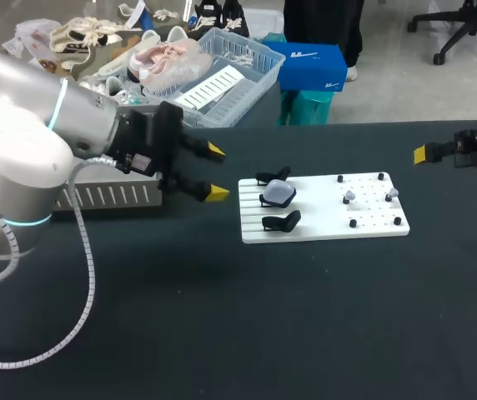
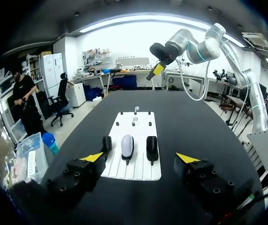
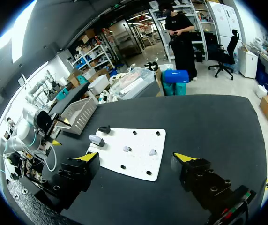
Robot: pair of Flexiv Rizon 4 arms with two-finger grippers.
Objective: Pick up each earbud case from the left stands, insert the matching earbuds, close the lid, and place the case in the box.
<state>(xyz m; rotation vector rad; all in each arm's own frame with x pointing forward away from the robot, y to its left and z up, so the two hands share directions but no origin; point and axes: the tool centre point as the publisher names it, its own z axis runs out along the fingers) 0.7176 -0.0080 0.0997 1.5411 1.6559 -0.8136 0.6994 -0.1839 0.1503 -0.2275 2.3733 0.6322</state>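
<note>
The left end effector gaped empty beside the flat white board, seemingly aligned to take its pale rounded earbud case.

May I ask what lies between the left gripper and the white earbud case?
Head view: only bare table and the white board's edge separate the left gripper from the case.

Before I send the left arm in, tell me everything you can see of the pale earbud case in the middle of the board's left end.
The pale earbud case is a small rounded pebble, whitish with a lavender tint, and smooth like glossy plastic. Its lid looks closed, though no seam shows clearly. It sits propped up at the left end of the white board, between the far black case and the near black case, apart from both. Nothing grips it. The left claw is open, short of the board's edge.
</note>
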